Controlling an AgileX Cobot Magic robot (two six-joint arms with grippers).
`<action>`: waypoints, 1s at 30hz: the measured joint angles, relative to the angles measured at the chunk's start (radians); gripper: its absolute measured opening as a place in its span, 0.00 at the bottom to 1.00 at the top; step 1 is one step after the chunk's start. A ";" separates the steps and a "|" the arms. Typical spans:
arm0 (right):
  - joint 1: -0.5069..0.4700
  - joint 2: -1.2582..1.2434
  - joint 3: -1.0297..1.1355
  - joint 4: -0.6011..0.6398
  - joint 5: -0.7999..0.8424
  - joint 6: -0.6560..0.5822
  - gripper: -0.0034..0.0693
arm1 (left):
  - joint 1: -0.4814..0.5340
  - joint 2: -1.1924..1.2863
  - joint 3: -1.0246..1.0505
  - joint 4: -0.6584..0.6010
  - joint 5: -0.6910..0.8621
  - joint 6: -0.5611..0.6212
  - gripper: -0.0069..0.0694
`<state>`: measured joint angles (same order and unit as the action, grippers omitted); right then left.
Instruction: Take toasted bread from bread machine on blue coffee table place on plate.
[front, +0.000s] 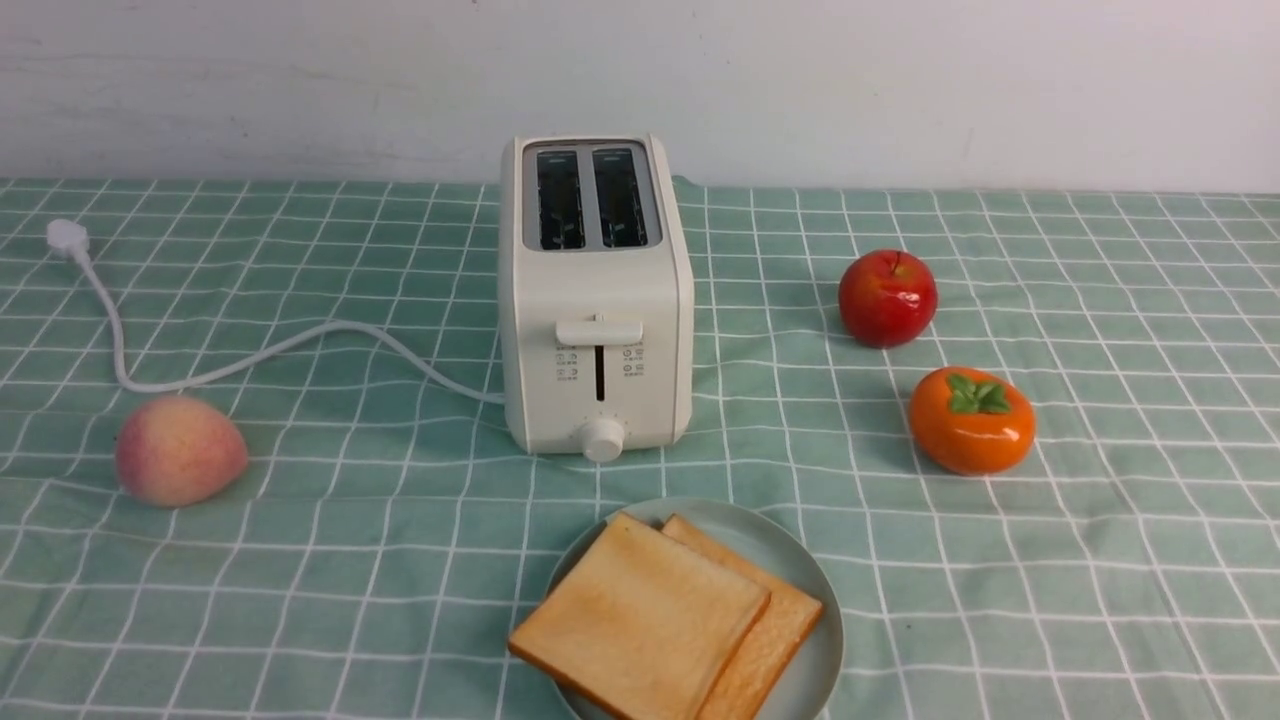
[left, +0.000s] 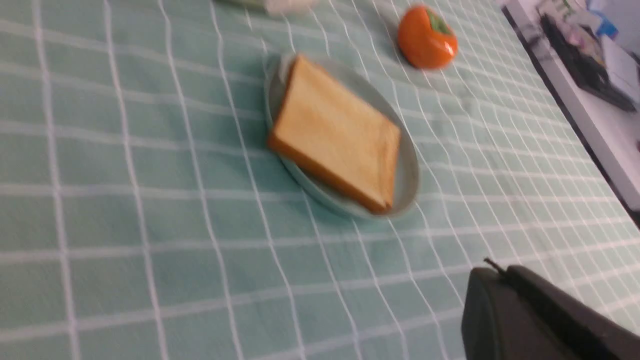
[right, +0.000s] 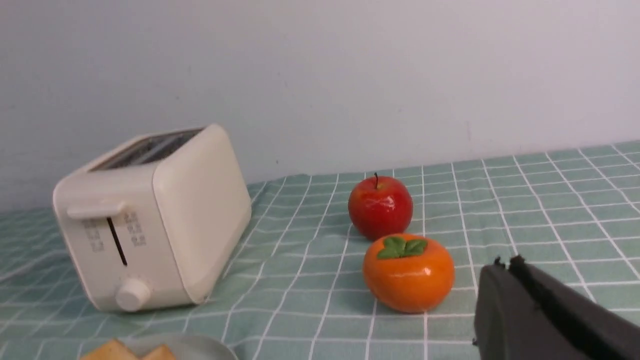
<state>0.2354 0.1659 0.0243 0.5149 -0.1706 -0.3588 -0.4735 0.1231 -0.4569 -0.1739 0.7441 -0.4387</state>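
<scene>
left gripper (left: 500, 272): closed up, gripping nothing, well apart from the bread.
right gripper (right: 510, 267): likewise closed and empty, away from the food.
toast (front: 640, 610): both slices lying on the plate, one overlapping the other; upper slice reaching past the rim at near left, lower one showing along the right.
plate (front: 770, 540): set at the near side of the table, in front of the toaster, bearing both slices.
toaster (front: 600, 390): standing at the far middle, both slots without bread, lever up.
cloth-covered table (front: 350, 560): spread beneath everything; peach (front: 180, 450) at left, apple (front: 887, 298) and persimmon (front: 971, 420) at right, clear of the plate.
done: bread out of the machine and onto the plate, by all signs complete.
left: nothing essential; perhaps only arms to rest, maybe a nudge to centre the upper slice.
</scene>
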 joint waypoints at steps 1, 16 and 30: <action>0.000 0.000 0.000 -0.001 0.016 -0.011 0.03 | 0.000 0.000 0.000 0.042 -0.035 0.003 0.07; 0.000 -0.003 0.000 -0.002 0.076 -0.028 0.05 | 0.000 -0.003 0.001 0.197 -0.213 0.009 0.07; 0.000 -0.003 0.000 -0.002 0.078 -0.028 0.07 | 0.244 -0.134 0.281 0.282 -0.310 0.131 0.09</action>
<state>0.2354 0.1629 0.0243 0.5124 -0.0931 -0.3870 -0.2293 -0.0112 -0.1763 0.1079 0.4336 -0.3074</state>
